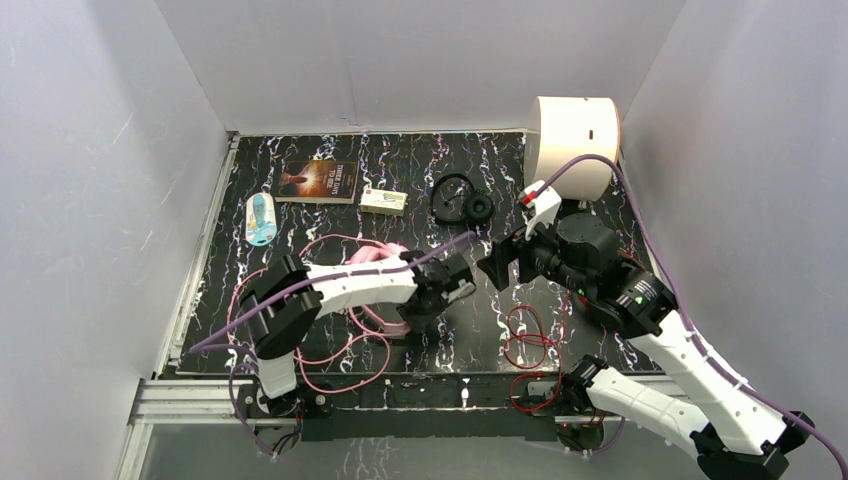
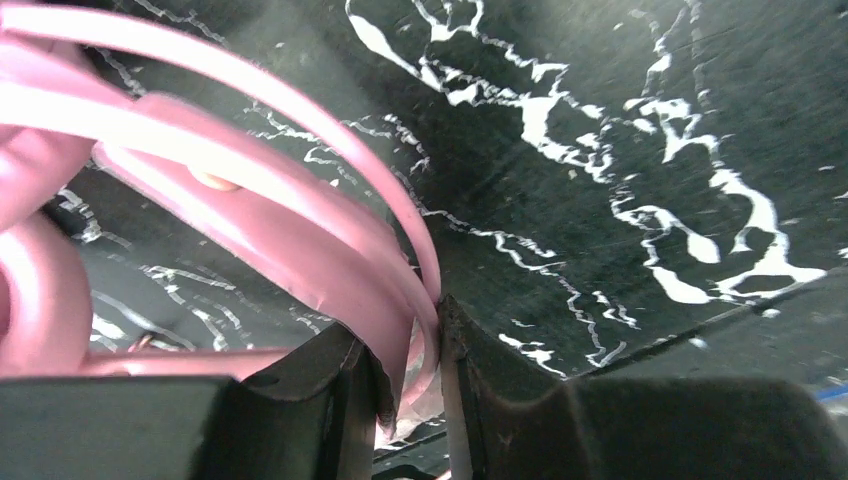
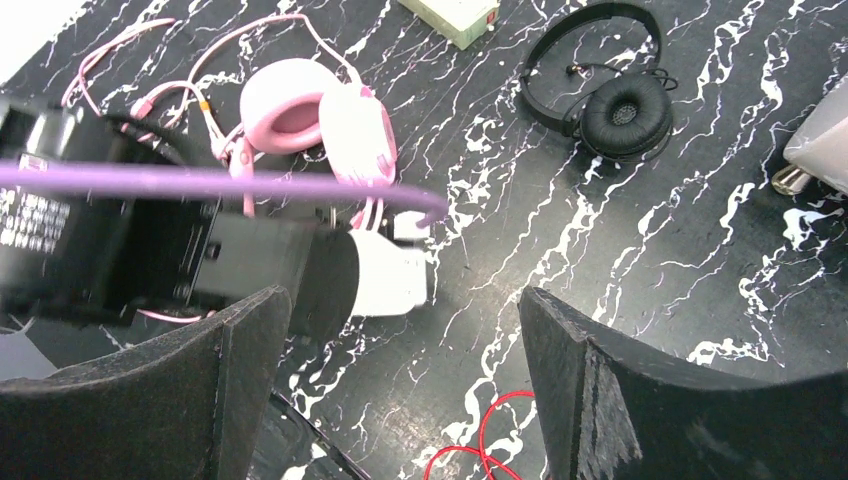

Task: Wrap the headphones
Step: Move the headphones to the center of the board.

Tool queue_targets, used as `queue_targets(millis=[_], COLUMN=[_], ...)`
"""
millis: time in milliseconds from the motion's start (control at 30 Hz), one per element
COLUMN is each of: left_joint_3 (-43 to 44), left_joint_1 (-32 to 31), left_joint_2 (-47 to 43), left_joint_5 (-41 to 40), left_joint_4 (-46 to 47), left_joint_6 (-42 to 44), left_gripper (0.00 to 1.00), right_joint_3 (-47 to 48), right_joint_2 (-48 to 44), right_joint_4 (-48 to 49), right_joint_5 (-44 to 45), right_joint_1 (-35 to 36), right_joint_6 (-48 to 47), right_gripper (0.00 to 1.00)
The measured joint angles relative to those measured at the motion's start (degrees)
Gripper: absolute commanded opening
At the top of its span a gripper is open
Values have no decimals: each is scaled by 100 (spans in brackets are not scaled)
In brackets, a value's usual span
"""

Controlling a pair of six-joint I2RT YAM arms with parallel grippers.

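Note:
My left gripper [image 1: 418,312] is shut on the pink headphones [image 1: 372,254]; in the left wrist view its jaws [image 2: 412,400] pinch the pink headband [image 2: 300,230] with the thin pink cable beside it. The pink earcups show in the right wrist view [image 3: 320,120]. The pink cable [image 1: 340,350] loops over the near left of the table. The small black headphones [image 1: 462,200] lie at the back centre, also in the right wrist view [image 3: 610,95]. A red cable [image 1: 525,340] lies coiled near the front; its headset is hidden. My right gripper [image 1: 498,264] [image 3: 400,300] is open and empty above the table.
A book [image 1: 318,180], a small pale box [image 1: 383,201] and a blue-and-white packet [image 1: 261,219] lie at the back left. A big white cylinder [image 1: 572,145] stands at the back right. White walls close in three sides.

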Motion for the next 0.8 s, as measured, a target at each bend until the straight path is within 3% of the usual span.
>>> queue_targets(millis=[267,500,533,633,800], left_joint_3=[-732,-603,-603,-629,-962], left_joint_1=[-420,-1467,-1563,-1641,-1447], left_joint_2=[-498,-568,-568,-568,-717], left_joint_5=[-1283,-1665,-1687,-1823,-2221], left_joint_4=[181,717,831,1150,1276], left_joint_6=[387,1493,1690,2070,1696], left_gripper=[22,22,25,60,78], right_joint_3=[96,105,107,144,173], right_joint_2=[-98,44,59,66,-72], right_joint_4=[17,9,0,-79,-109], right_joint_5=[153,164,168,188,264], right_joint_1=[0,0,0,0,0], right_joint_6=[46,46,46,46,46], right_gripper=[94,94,95,95,95])
